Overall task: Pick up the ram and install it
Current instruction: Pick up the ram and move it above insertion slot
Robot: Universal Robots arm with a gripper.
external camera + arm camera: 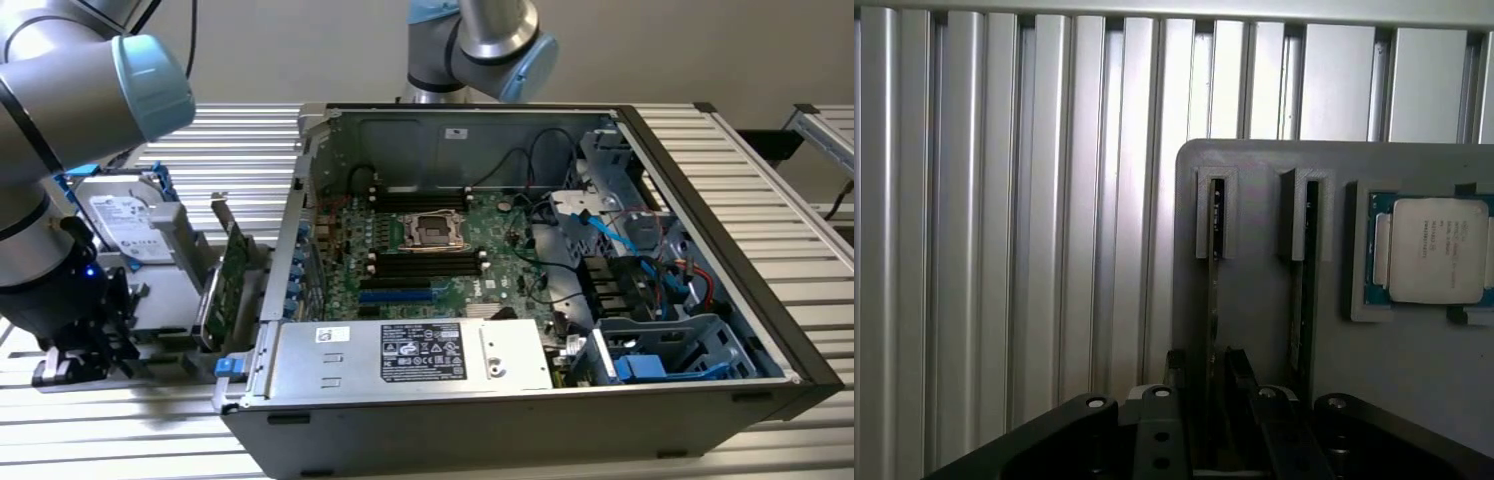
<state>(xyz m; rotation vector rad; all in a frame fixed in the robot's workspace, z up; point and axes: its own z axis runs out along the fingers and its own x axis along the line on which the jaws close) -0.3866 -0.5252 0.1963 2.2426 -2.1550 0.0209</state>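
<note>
As the exterior view is examined, the robot arm point(54, 150) is found at the exterior view's left, with its dark wrist end point(80, 335) lowered over a grey parts holder point(167, 320) on the ribbed metal surface point(240, 130). A hard drive point(120, 215) and a green expansion card point(230, 270) are seen standing in that holder. Beside it, toward the exterior view's right, an open computer case point(761, 300) is laid on its side. Inside it the motherboard point(501, 250), the processor socket point(434, 228), the black memory slots point(424, 264) and the power supply point(414, 352) are exposed. No stick can be made out in those slots. The ram cannot be made out in this view.

In the wrist view, the ram point(1215, 300) is seen edge-on, held upright in a slot of the grey holder point(1254, 200). A second stick point(1306, 290) is seated in the neighbouring slot, apart from the first, and a processor point(1439, 250) is laid flat in a recess beyond it. The jaws are recorded as open: one black finger point(1176, 372) stands on each side of the ram, gaps are visible, and nothing is gripped. The ram is not lifted from its slot.
</note>
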